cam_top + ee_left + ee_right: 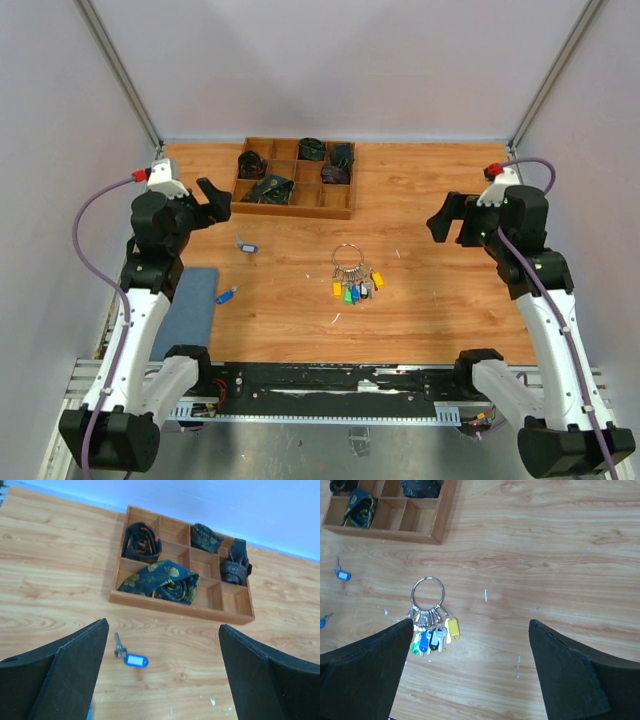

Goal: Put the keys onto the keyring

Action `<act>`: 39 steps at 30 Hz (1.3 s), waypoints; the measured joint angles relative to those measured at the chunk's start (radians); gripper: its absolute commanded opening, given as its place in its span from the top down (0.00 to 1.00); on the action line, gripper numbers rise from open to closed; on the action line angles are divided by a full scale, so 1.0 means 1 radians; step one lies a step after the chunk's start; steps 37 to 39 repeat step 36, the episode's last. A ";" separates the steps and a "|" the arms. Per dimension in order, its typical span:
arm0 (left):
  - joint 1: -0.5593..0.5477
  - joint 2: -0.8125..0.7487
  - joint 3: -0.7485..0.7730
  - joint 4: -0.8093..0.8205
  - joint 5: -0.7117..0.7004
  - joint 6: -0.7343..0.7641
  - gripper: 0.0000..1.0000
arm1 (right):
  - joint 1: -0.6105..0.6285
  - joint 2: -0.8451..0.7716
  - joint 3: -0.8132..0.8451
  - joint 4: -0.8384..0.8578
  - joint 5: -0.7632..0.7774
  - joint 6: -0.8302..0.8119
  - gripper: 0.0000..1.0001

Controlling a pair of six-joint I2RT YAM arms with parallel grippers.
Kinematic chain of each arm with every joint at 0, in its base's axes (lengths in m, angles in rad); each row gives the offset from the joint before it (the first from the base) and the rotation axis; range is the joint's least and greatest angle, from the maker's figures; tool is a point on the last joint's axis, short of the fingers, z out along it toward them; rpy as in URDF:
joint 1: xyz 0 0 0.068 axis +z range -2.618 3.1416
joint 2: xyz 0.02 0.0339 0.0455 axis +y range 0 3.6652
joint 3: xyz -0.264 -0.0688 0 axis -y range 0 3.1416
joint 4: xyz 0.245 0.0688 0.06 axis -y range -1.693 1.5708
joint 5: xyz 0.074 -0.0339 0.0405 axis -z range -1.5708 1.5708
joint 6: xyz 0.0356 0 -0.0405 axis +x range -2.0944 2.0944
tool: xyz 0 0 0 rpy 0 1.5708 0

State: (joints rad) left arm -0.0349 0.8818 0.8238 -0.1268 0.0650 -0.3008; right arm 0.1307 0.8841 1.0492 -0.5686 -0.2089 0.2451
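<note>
Left end effector (162, 630) and right end effector (471, 625) both gaping, empty; keyring (347, 257) carries most keys (355, 288); two strays loose (blue-headed key (227, 295), tagged key (118, 644)) on table (430, 300).

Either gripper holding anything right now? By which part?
Nothing is held. The left gripper and right gripper are both open and empty; the keyring with its keys lies on the table, untouched.

Plain pale walls (350, 60) enclose the wood-grain table (450, 290) on three sides, metal posts (119, 70) at the corners.
</note>
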 measured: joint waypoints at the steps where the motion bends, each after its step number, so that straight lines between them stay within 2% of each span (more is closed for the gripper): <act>1: 0.004 -0.013 0.000 -0.020 0.005 0.005 0.02 | -0.026 -0.003 -0.001 -0.001 -0.021 0.002 0.02; 3: -0.006 -0.039 0.001 -0.066 0.008 0.019 0.01 | -0.063 -0.009 0.000 -0.005 -0.058 0.000 0.02; 6: -0.047 -0.068 0.001 -0.122 0.005 0.047 0.01 | -0.035 -0.009 0.001 -0.015 -0.089 -0.018 0.02; 10: -0.168 -0.125 0.000 -0.181 -0.018 0.096 0.00 | 0.133 -0.009 0.023 -0.062 -0.034 -0.114 0.02; 13: -0.185 -0.175 -0.012 -0.189 -0.025 0.096 0.00 | 0.243 -0.030 0.029 -0.065 -0.018 -0.196 0.02; 19: -0.185 -0.238 -0.065 -0.190 -0.114 0.051 0.00 | 0.254 -0.153 -0.052 0.018 0.051 -0.203 0.01; 26: -0.185 -0.243 -0.080 -0.190 -0.224 0.027 0.00 | 0.254 -0.254 -0.159 0.115 0.135 -0.166 0.02; 32: -0.185 -0.243 -0.126 -0.190 -0.292 0.000 0.00 | 0.254 -0.279 -0.179 0.135 0.184 -0.145 0.01; 39: -0.185 -0.238 -0.142 -0.190 -0.300 -0.015 0.00 | 0.254 -0.275 -0.179 0.138 0.201 -0.135 0.01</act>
